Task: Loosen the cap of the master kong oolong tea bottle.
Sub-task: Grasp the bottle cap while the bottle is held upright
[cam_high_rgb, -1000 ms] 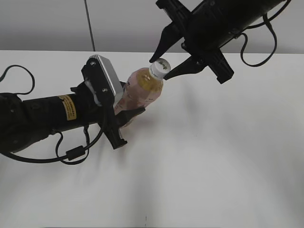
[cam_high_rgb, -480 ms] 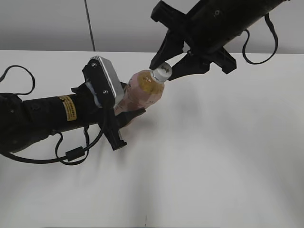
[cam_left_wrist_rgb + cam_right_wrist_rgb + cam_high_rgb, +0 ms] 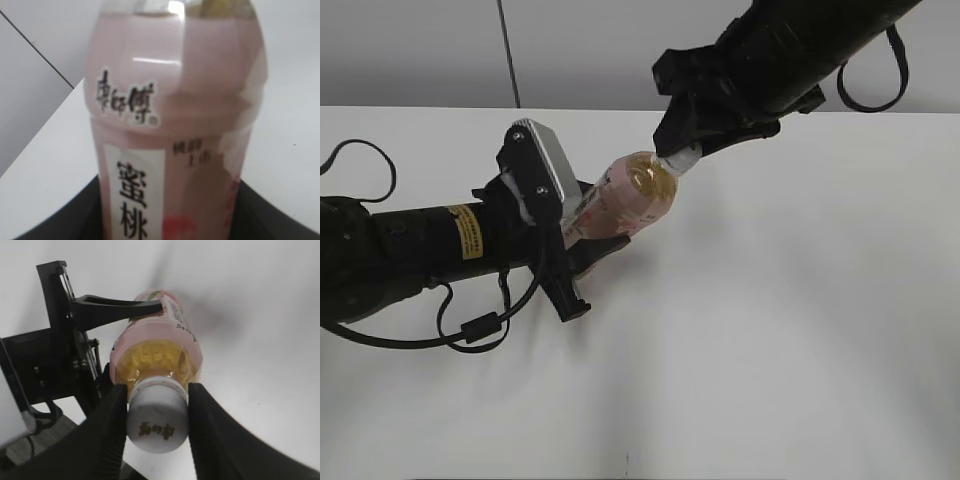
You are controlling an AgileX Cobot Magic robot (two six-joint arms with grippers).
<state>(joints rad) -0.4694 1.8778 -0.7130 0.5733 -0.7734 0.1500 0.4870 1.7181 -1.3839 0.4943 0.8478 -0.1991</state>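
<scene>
Lower right and bottom of the exterior frame, the white table (image 3: pixel 790 350) is sitting wide open. Upper middle is getting crowded: right gripper (image 3: pixel 677 152) is hugging the cap (image 3: pixel 157 421), left gripper (image 3: pixel 582 232) is blocking the bottle (image 3: pixel 625 195) on the left.

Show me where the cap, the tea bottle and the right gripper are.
cap (image 3: pixel 157 416): right wrist view, on its white top.
tea bottle (image 3: pixel 625 196): exterior view, on the pink label.
right gripper (image 3: pixel 156 412): right wrist view, midway between the fingertips, which press the cap's sides.
</scene>
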